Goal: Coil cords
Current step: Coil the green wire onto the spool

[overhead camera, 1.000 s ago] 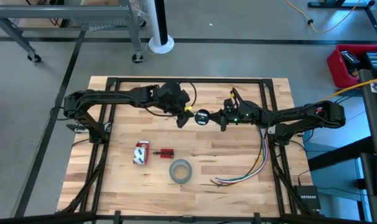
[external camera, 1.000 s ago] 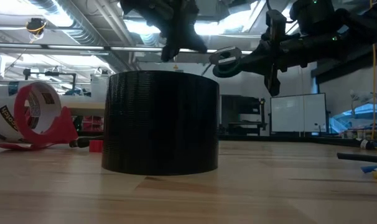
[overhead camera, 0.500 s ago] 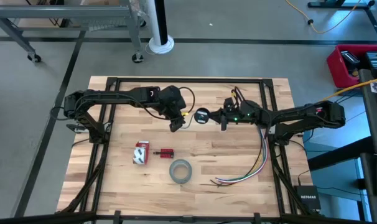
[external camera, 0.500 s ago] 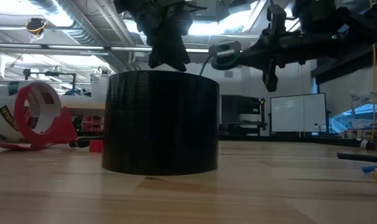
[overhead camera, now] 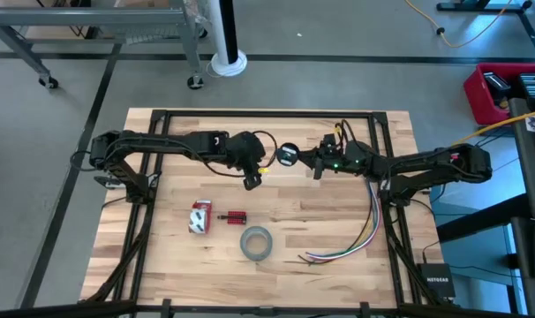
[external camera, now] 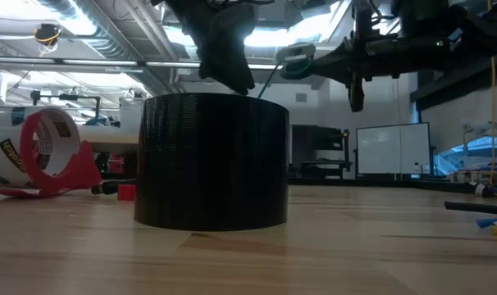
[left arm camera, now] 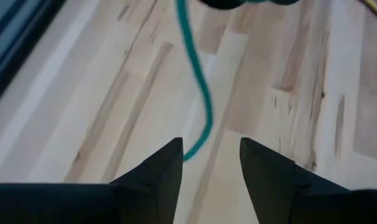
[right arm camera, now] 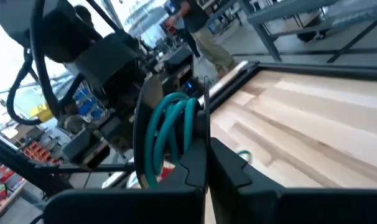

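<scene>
Teal-looking cord [right arm camera: 170, 134] coil clamped in right gripper [overhead camera: 310, 159], its tail between the parted left gripper [left arm camera: 208, 163] fingers.

In the low view a black cylinder [external camera: 212, 161] blocks the table's middle. The cord [left arm camera: 198, 81] is cut off at the left wrist view's upper edge.

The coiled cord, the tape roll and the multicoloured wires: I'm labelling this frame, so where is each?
coiled cord [right arm camera: 170, 134], right wrist view, on the teal loops.
tape roll [overhead camera: 256, 243], high view, on the grey ring's band.
multicoloured wires [overhead camera: 371, 223], high view, midway along the bundle.
</scene>
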{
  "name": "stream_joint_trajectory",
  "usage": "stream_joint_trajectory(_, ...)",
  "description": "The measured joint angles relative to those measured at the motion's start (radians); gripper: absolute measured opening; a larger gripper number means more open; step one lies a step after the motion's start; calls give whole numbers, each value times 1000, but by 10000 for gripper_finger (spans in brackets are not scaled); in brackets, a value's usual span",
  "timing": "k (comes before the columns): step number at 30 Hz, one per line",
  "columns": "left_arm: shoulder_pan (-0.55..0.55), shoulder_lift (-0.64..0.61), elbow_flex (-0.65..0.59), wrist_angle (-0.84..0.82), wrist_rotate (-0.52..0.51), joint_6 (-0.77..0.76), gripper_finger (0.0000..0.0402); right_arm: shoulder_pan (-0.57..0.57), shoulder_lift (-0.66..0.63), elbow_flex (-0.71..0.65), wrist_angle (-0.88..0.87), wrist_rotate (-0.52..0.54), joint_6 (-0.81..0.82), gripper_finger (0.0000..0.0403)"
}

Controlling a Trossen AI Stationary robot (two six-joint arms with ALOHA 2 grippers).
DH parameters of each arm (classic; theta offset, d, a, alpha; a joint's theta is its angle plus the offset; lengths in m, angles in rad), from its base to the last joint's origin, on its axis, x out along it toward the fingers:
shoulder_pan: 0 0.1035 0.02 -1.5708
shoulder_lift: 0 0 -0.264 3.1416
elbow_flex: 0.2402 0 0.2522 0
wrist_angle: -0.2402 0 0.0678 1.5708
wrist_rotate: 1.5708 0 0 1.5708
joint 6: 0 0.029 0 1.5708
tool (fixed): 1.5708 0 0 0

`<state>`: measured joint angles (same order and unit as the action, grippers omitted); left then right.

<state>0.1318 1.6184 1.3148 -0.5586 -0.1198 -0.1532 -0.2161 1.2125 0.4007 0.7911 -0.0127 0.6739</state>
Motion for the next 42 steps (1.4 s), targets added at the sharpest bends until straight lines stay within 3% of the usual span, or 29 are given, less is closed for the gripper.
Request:
stream_joint_trajectory(20, -46, 9, 0, 51, -214, 37, 152, 0, 0, 0, 82, 2, 1, 5)
stream_joint_trajectory(31, -51, 8, 0, 43, -214, 52, 84, 0, 0, 0, 110, 2, 1, 5)
stream_joint_trajectory(42, -52, 8, 0, 46, -214, 46, 46, 0, 0, 0, 134, 2, 2, 5)
